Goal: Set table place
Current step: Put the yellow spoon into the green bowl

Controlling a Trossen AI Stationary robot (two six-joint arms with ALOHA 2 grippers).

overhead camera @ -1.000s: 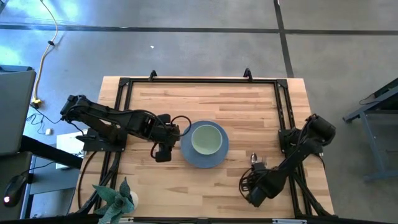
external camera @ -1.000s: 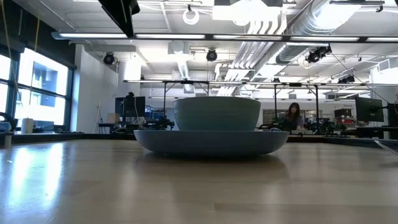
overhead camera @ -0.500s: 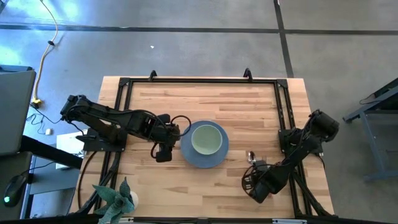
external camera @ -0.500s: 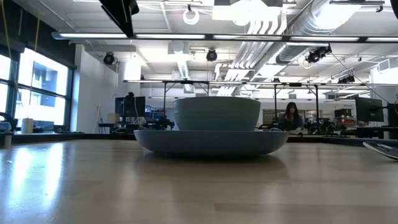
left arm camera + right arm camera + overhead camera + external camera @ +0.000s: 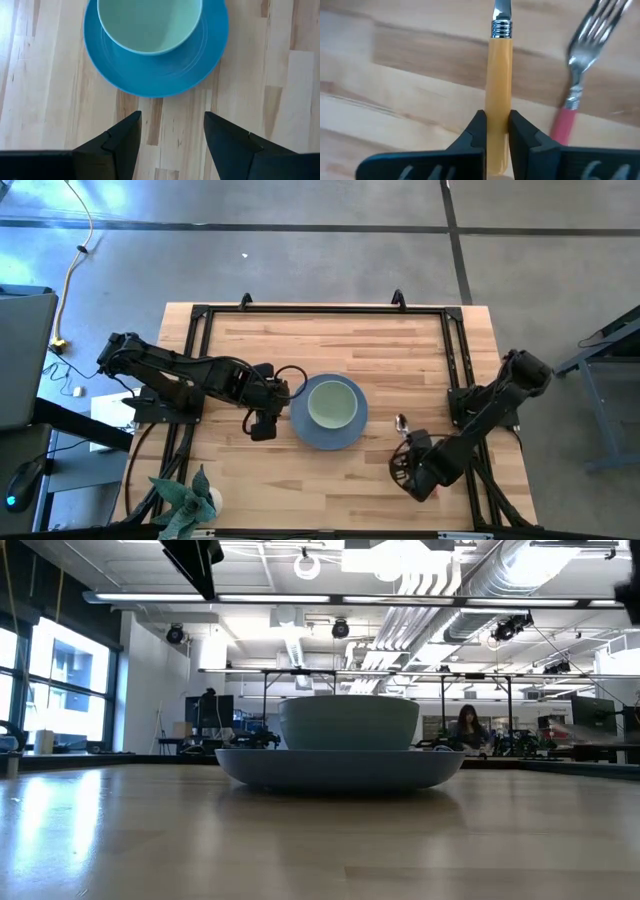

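Observation:
A pale green bowl [image 5: 333, 404] sits in the round blue plate [image 5: 304, 430] at the middle of the table [image 5: 330, 340]. My left gripper [image 5: 172, 135] hovers open just left of the plate, holding nothing. Right of the plate, my right gripper [image 5: 497, 125] is shut on the yellow-handled spoon [image 5: 401, 423]. The red-handled fork [image 5: 577, 70] lies on the wood beside it; the right arm hides the fork in the high view. My right gripper pinches the spoon's yellow handle [image 5: 499, 95] between its two fingers, which come slanting down from the near right. The spoon runs out ahead of the fingers, its bowl [image 5: 401, 422] toward the far edge. In the low view the spoon [image 5: 588, 735] hangs clear of the table.
A black metal frame [image 5: 320, 310] runs around the tabletop's far and side edges. A small plant [image 5: 190, 500] stands at the near left corner. Bare wood lies around the plate. A person [image 5: 468, 728] sits far back in the room.
My right gripper has moved a little toward the table's far edge and upward. The spoon has come up with it, from lying on the wood to hanging clear above it. The fork has stayed on the table.

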